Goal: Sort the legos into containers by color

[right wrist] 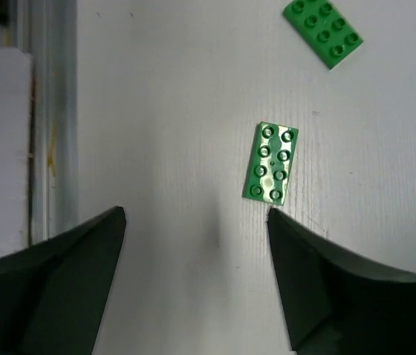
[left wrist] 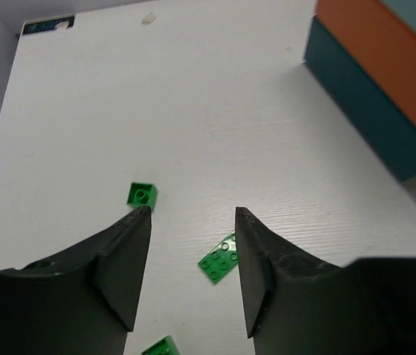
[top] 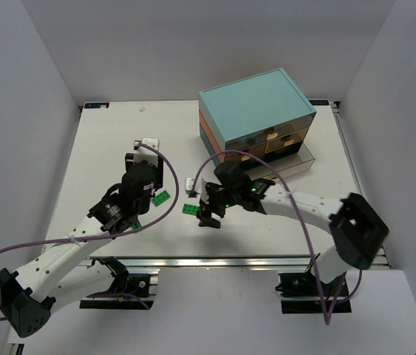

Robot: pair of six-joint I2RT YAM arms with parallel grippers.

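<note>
Only green legos show. A flat green plate [top: 191,210] lies by my right gripper [top: 208,214]; in the right wrist view this plate [right wrist: 271,163] sits just beyond the right fingertip, and my open, empty gripper [right wrist: 196,214] hangs over bare table. A second green plate [top: 162,197] lies beside my left gripper [top: 151,191]. In the left wrist view that gripper [left wrist: 193,214] is open and empty, with the plate [left wrist: 221,260] by its right finger, a small green brick [left wrist: 142,194] at its left fingertip, and another green brick [left wrist: 162,346] nearer. The chest [top: 256,111] stands at the back right, its bottom drawer [top: 292,167] pulled out.
The second green plate also shows at the top of the right wrist view [right wrist: 323,29]. The table's near metal rail [right wrist: 45,118] runs close to my right gripper. A small pale piece [top: 191,186] lies left of the right wrist. The chest's side [left wrist: 385,96] is far right of my left gripper.
</note>
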